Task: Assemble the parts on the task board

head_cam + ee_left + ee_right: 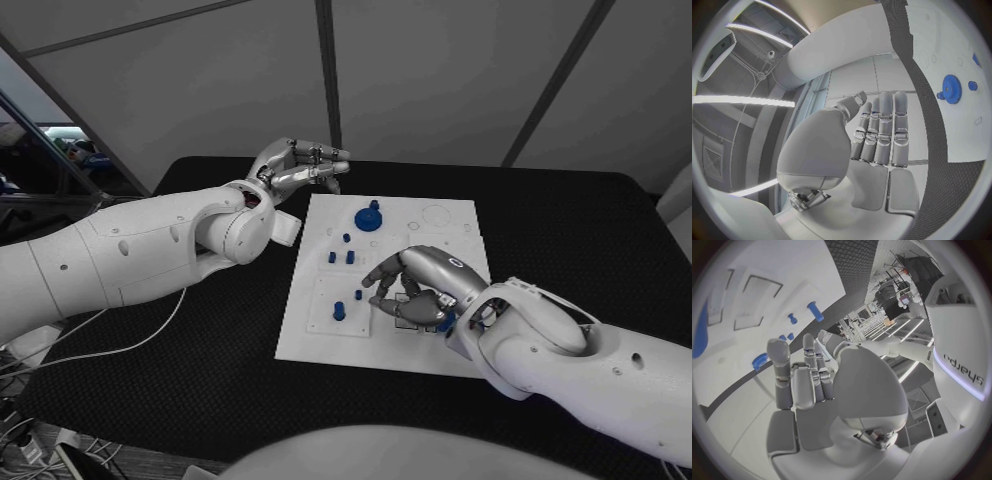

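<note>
Task board white, mid-table on black table. Blue gear near board's far end, small blue pegs mid-board, two blue parts in recessed panel at near left. Right hand raised over board's near right, fingers curled; whether it holds anything cannot tell. Left hand raised off board's far-left corner, fingers straight, side by side, empty. Lettering on arm in right wrist view upside down, reads "sharpa".
</note>
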Motion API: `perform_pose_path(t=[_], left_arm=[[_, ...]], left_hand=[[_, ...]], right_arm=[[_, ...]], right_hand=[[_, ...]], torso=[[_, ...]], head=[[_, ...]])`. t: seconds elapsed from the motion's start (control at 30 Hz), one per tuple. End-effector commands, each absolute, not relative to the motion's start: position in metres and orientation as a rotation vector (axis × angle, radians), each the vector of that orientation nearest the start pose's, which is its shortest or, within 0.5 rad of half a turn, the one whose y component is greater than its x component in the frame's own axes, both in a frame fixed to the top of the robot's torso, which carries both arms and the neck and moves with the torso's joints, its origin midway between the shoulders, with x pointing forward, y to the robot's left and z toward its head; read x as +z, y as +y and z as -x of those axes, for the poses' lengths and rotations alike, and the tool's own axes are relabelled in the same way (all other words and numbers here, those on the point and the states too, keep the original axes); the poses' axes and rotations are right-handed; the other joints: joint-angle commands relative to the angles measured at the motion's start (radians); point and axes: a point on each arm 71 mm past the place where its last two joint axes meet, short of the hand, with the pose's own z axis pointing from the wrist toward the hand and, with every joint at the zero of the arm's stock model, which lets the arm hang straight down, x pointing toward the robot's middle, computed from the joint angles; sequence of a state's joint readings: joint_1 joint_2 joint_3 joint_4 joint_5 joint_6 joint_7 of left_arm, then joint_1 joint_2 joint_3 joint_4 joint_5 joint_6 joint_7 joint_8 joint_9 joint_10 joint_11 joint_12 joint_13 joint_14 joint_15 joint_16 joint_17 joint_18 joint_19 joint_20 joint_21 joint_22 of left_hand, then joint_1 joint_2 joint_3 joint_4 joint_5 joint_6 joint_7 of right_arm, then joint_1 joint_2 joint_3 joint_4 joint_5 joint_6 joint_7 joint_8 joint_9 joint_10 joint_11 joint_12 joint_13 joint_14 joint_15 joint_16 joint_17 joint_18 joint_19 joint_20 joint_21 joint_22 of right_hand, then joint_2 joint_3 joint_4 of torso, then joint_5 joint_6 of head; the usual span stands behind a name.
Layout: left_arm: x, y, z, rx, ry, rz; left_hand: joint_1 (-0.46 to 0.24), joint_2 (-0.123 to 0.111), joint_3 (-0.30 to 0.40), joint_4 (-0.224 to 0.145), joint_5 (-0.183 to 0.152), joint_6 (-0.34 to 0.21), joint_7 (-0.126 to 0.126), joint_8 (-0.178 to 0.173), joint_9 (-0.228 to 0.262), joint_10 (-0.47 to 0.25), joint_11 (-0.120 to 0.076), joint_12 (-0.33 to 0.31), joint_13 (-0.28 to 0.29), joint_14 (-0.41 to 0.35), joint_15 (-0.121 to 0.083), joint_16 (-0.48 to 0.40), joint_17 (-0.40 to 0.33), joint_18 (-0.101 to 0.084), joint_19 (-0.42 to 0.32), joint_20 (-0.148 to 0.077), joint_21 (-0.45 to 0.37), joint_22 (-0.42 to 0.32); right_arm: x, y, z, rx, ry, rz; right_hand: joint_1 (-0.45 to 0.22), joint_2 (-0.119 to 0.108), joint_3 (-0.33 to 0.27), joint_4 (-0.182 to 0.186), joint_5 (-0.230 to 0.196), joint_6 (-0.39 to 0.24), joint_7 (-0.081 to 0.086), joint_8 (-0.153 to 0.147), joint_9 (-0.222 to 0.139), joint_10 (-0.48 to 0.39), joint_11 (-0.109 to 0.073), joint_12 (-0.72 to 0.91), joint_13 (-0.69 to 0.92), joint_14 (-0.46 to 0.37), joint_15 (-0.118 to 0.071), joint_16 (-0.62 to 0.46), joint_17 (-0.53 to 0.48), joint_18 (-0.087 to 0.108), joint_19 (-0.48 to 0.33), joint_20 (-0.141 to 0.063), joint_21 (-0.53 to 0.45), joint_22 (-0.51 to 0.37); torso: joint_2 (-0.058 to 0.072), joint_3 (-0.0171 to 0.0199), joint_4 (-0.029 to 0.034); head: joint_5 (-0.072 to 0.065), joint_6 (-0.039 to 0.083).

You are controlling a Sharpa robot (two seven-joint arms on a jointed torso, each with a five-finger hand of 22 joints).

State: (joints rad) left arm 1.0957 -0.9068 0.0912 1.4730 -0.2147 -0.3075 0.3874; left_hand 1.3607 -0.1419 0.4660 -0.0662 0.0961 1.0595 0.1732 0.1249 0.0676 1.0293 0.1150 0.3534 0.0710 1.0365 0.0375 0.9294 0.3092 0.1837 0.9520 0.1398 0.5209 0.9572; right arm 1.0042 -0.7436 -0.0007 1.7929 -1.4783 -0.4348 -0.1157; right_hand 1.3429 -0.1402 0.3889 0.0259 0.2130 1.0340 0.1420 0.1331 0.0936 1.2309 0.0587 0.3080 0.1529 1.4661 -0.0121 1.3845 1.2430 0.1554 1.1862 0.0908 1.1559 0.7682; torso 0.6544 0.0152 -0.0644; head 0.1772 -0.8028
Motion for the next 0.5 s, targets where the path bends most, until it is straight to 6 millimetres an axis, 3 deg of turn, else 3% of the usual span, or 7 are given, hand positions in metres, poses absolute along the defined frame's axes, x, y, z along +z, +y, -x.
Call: perform_pose_path(t=[0.03, 0.1, 0.17, 0.2, 0.27, 0.43, 0.5], left_arm=[[-0.18, 0.257, -0.495, -1.439, 1.37, 0.974], [-0.18, 0.257, -0.495, -1.437, 1.372, 0.975], [-0.181, 0.258, -0.495, -1.435, 1.373, 0.976], [-0.181, 0.258, -0.495, -1.433, 1.373, 0.977], [-0.182, 0.259, -0.495, -1.431, 1.374, 0.978], [-0.183, 0.259, -0.495, -1.428, 1.374, 0.98], [-0.183, 0.259, -0.495, -1.428, 1.375, 0.98]], left_hand=[[-0.003, 0.011, -0.007, 0.001, -0.002, -0.008, 0.0, -0.002, -0.001, -0.007, -0.001, 0.004, -0.001, 0.0, 0.005, -0.005, -0.002, -0.002, 0.006, 0.004, -0.005, -0.001], [-0.003, 0.011, -0.007, 0.001, -0.002, -0.008, 0.0, -0.002, -0.001, -0.007, -0.001, 0.004, -0.001, 0.0, 0.005, -0.005, -0.002, -0.002, 0.006, 0.004, -0.005, -0.001], [-0.003, 0.011, -0.007, 0.001, -0.002, -0.008, 0.0, -0.002, -0.001, -0.007, -0.001, 0.004, -0.001, 0.0, 0.005, -0.005, -0.002, -0.002, 0.006, 0.004, -0.005, -0.001], [-0.005, 0.01, -0.009, 0.002, -0.003, -0.007, 0.0, -0.001, 0.0, -0.007, -0.001, 0.005, -0.001, 0.0, 0.006, -0.005, -0.002, -0.002, 0.006, 0.005, -0.006, -0.002], [-0.005, 0.01, -0.009, 0.002, -0.003, -0.007, 0.0, -0.001, 0.0, -0.007, -0.001, 0.005, -0.001, 0.0, 0.006, -0.005, -0.002, -0.002, 0.006, 0.005, -0.006, -0.002], [-0.005, 0.01, -0.009, 0.002, -0.003, -0.007, 0.0, -0.001, 0.0, -0.007, -0.001, 0.005, -0.001, 0.0, 0.006, -0.005, -0.002, -0.002, 0.006, 0.005, -0.006, -0.002], [-0.005, 0.01, -0.009, 0.002, -0.003, -0.007, 0.0, -0.001, 0.0, -0.007, -0.001, 0.005, -0.001, 0.0, 0.006, -0.005, -0.002, -0.002, 0.006, 0.005, -0.006, -0.002]], right_arm=[[-0.206, -0.105, -0.39, 1.124, 1.699, -0.056], [-0.204, -0.124, -0.393, 1.08, 1.737, -0.111], [-0.204, -0.138, -0.393, 1.04, 1.765, -0.139], [-0.204, -0.153, -0.393, 0.981, 1.794, -0.158], [-0.204, -0.168, -0.392, 0.914, 1.822, -0.164], [-0.206, -0.194, -0.391, 0.757, 1.865, -0.153], [-0.207, -0.203, -0.391, 0.688, 1.874, -0.147]], right_hand=[[-0.047, -0.001, -0.037, 0.022, 0.014, 0.046, -0.018, 0.026, 0.011, 0.055, -0.019, 0.061, 0.04, 0.045, -0.017, 0.01, 0.019, -0.013, 0.018, -0.007, 0.011, 0.025], [-0.081, -0.011, -0.091, 0.044, 0.059, 0.081, -0.046, 0.056, 0.032, 0.079, -0.041, 0.156, 0.116, 0.055, -0.044, 0.034, 0.053, -0.02, 0.047, -0.029, 0.037, 0.069], [-0.086, -0.001, -0.144, 0.055, 0.086, 0.078, -0.051, 0.077, 0.06, 0.044, -0.064, 0.32, 0.282, 0.065, -0.055, 0.064, 0.098, -0.028, 0.074, -0.044, 0.061, 0.109], [-0.111, 0.002, -0.175, 0.076, 0.088, 0.076, -0.056, 0.087, 0.074, 0.074, -0.053, 0.49, 0.47, 0.071, -0.048, 0.087, 0.138, -0.036, 0.088, -0.043, 0.076, 0.139], [-0.127, 0.0, -0.214, 0.095, 0.119, 0.064, -0.058, 0.099, 0.094, 0.073, -0.053, 0.616, 0.611, 0.077, -0.048, 0.107, 0.173, -0.041, 0.099, -0.04, 0.09, 0.164], [-0.153, -0.003, -0.287, 0.135, 0.145, 0.04, -0.055, 0.126, 0.132, 0.08, -0.05, 0.773, 0.793, 0.086, -0.045, 0.14, 0.233, -0.047, 0.119, -0.039, 0.116, 0.211], [-0.136, 0.006, -0.335, 0.157, 0.146, 0.014, -0.054, 0.15, 0.167, 0.074, -0.05, 0.836, 0.871, 0.089, -0.042, 0.149, 0.25, -0.049, 0.125, -0.038, 0.127, 0.229]], torso=[[-0.007, -0.0005, -0.0082], [-0.01, 0.0, -0.0128], [-0.011, 0.0004, -0.0154], [-0.013, 0.0007, -0.0193], [-0.016, 0.0003, -0.0232], [-0.021, -0.0022, -0.031], [-0.022, -0.0021, -0.033]], head=[[-0.015, 0.004], [-0.024, 0.007], [-0.032, 0.007], [-0.045, 0.011], [-0.057, 0.011], [-0.08, 0.013], [-0.087, 0.013]])
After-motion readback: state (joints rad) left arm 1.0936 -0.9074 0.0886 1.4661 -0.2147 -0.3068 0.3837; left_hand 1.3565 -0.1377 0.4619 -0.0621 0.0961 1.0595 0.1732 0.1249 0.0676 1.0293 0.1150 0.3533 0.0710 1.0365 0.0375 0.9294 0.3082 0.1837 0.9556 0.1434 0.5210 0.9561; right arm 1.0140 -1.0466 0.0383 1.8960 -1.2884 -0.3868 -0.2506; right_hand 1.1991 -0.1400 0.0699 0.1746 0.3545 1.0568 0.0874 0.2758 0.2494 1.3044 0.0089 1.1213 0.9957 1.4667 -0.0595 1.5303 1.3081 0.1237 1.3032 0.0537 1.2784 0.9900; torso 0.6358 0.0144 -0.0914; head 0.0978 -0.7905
